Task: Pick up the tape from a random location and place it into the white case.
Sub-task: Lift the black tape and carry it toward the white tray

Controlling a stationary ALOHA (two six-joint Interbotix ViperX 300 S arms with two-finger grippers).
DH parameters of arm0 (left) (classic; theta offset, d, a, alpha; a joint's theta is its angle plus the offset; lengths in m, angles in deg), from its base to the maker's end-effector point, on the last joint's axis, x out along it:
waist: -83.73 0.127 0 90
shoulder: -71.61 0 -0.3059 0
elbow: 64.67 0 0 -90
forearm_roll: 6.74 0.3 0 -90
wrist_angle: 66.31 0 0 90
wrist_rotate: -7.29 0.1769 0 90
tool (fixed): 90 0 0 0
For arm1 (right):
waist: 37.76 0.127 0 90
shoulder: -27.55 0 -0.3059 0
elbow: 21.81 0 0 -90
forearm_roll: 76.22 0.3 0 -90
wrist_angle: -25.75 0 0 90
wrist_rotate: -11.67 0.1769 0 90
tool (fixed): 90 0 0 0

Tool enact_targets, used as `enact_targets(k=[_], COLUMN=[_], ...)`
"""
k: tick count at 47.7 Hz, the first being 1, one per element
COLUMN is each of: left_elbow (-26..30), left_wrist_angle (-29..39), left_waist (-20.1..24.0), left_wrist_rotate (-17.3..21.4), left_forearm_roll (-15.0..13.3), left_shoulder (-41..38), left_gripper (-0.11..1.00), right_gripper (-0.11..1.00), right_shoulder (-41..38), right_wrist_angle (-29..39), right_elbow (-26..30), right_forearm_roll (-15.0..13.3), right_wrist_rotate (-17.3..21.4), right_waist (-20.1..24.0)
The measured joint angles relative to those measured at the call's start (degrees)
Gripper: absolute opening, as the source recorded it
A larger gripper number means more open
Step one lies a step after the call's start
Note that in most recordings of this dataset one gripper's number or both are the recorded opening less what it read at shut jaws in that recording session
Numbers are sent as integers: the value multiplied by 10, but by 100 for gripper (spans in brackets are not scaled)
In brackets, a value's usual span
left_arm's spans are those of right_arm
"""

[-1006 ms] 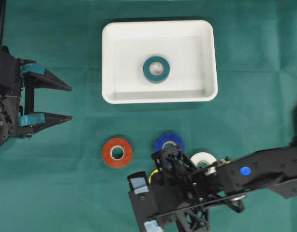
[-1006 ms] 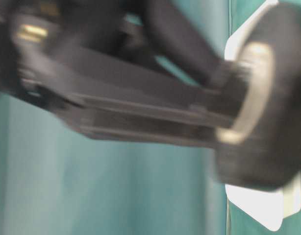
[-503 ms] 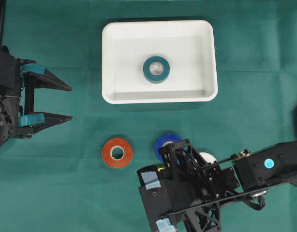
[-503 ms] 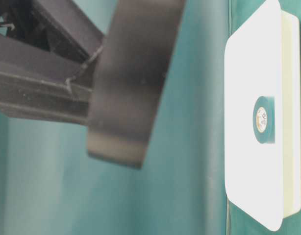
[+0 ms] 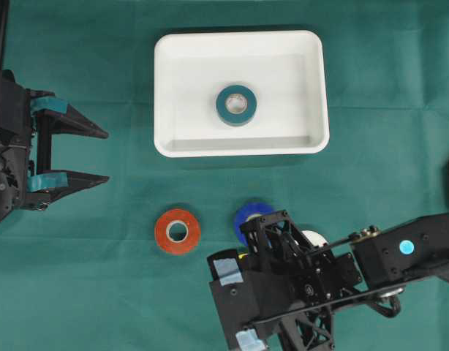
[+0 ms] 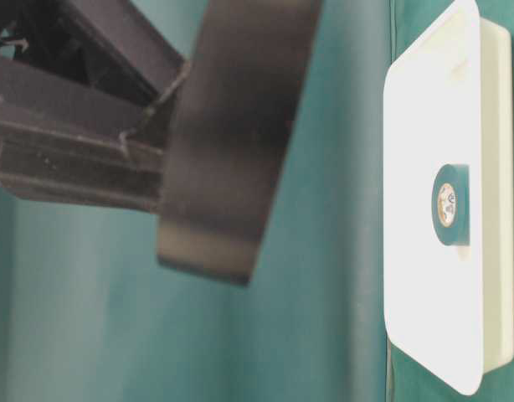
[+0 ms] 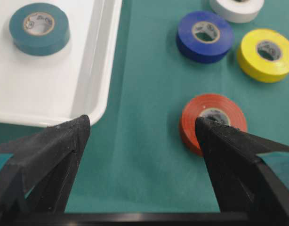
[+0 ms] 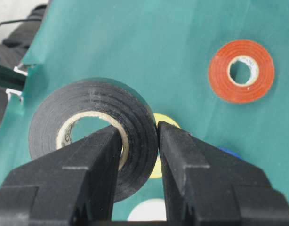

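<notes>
From overhead, the right gripper [image 5: 235, 307] sits low in the frame above the loose rolls, well apart from the white case [image 5: 313, 88], which already has a teal roll [image 5: 236, 104] in it. The left gripper [image 5: 100, 156] is parked wide open at the side.

Table-level: the black tape [image 6: 232, 142] hangs up off the cloth, tilted.

Left wrist view just shows the red roll [image 7: 211, 118] partly hidden behind its right-hand finger, untouched.

Right wrist view is the worrying one: the jaws pinch only one wall of the black roll, one finger through the hole. I'd guess it could swing or slip out during the carry to the case.
</notes>
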Motion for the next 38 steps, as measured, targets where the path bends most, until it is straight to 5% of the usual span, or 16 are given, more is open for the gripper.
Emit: enact_targets(k=[25, 38], left_elbow=[-1, -1], left_wrist_angle=[1, 0], left_waist=[0, 0], left_wrist_rotate=[-1, -1], left_forearm_roll=[1, 0], left_shoulder=[0, 0], left_gripper=[99, 99], right_gripper=[27, 27], right_shoulder=[0, 0], right_wrist_angle=[0, -2], right_elbow=[-5, -20], right_forearm_roll=[-14, -52], right_wrist_rotate=[2, 1], right_waist=[-25, -137])
